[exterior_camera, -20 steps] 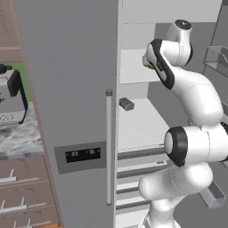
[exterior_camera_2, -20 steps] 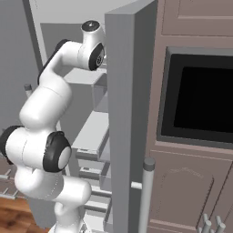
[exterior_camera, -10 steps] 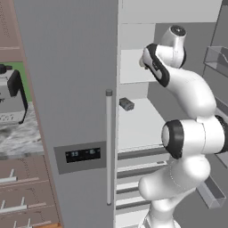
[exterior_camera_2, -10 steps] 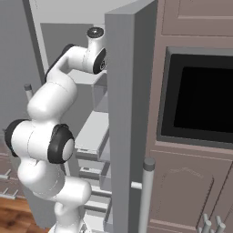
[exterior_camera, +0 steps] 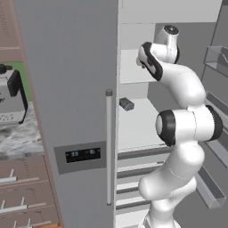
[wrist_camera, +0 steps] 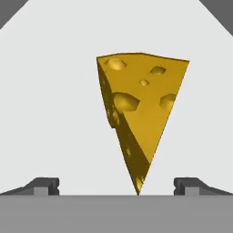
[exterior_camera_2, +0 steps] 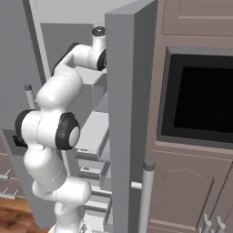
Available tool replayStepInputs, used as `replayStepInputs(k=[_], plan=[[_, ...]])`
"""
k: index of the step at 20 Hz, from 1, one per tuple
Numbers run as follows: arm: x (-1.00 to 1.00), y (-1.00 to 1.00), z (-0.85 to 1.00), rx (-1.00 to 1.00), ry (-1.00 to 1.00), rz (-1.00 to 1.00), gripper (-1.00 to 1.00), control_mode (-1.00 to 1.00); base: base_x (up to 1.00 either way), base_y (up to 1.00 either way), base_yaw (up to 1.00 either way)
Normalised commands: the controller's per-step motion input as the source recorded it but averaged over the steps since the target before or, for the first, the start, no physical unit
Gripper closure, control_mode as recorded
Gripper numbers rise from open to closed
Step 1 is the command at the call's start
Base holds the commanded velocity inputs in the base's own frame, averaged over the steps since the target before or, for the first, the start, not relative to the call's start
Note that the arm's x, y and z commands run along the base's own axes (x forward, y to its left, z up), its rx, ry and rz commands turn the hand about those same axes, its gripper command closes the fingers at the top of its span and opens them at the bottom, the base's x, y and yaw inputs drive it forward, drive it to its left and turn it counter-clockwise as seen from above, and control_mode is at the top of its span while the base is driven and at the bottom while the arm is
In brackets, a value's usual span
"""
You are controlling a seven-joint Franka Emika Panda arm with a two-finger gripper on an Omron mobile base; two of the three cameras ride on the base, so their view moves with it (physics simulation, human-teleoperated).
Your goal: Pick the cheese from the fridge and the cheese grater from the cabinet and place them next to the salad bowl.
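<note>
Reaching into the open fridge (exterior_camera: 67,67), the white arm (exterior_camera: 187,124) bends toward an upper white shelf (exterior_camera: 131,67). Seen from the hand, the claw (wrist_camera: 116,185) stands wide, its two dark fingertips (wrist_camera: 43,185) spread to either side of the cheese (wrist_camera: 139,104), touching nothing. This yellow-orange wedge sits on the white shelf with its narrow point toward the claw. One shelf lower, a small dark grey block (exterior_camera: 127,104) lies near the closed door's long handle (exterior_camera: 108,147).
</note>
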Motion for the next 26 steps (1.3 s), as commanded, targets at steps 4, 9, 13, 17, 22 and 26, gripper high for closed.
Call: replayStepInputs(k=[4, 9, 13, 17, 22, 26], plan=[[0.37, -0.17, 0.0, 0.0, 0.03, 0.0, -1.0, -1.0, 0.0, 0.0, 0.0], [0.28, -0.17, 0.0, 0.0, 0.01, 0.0, -1.0, -1.0, 0.0, 0.0, 0.0], [0.23, -0.11, -0.06, 0.0, 0.0, 0.0, -1.0, -1.0, 0.0, 0.0, 0.0], [0.11, -0.1, -0.03, 0.0, 0.0, 0.0, -1.0, -1.0, 0.0, 0.0, 0.0], [0.01, -0.01, 0.0, 0.0, 0.0, 0.0, -1.0, -1.0, 0.0, 0.0, 0.0], [0.0, 0.0, -0.06, 0.0, 0.0, 0.03, -1.0, -1.0, 0.0, 0.0, 0.0]])
